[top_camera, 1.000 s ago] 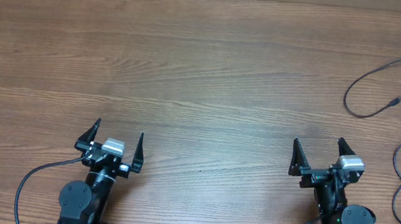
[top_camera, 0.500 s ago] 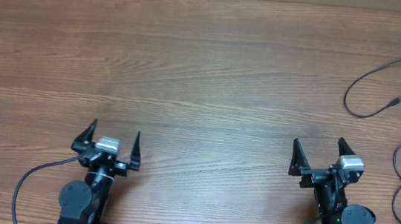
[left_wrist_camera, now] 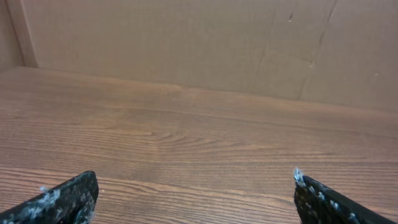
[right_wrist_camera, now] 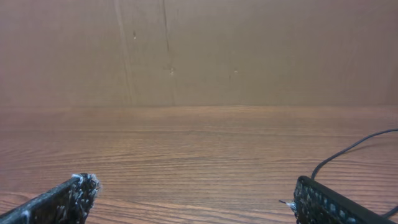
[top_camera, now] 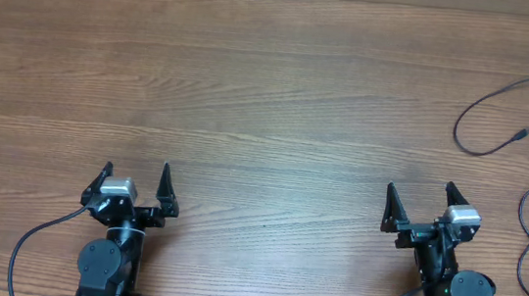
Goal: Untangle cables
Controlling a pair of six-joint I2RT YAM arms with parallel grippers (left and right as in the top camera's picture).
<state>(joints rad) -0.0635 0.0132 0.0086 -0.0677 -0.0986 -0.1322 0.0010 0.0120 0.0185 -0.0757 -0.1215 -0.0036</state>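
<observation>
Clearly the cables (top_camera: 457, 129) lie right of and ahead of the right gripper (top_camera: 420, 187), well apart; left gripper (top_camera: 137, 165) much farther; both spread wide, empty.

Wooden table (top_camera: 271, 90), black cables (top_camera: 458, 127) atop

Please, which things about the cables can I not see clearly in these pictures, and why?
- Overhead: the upper cables and the lower cable run off the right edge; any knot there is unseen.
- Overhead: the plugs are too small to tell their type.
- Right wrist: one cable passes behind a finger of the right gripper; its end is hidden.
</observation>
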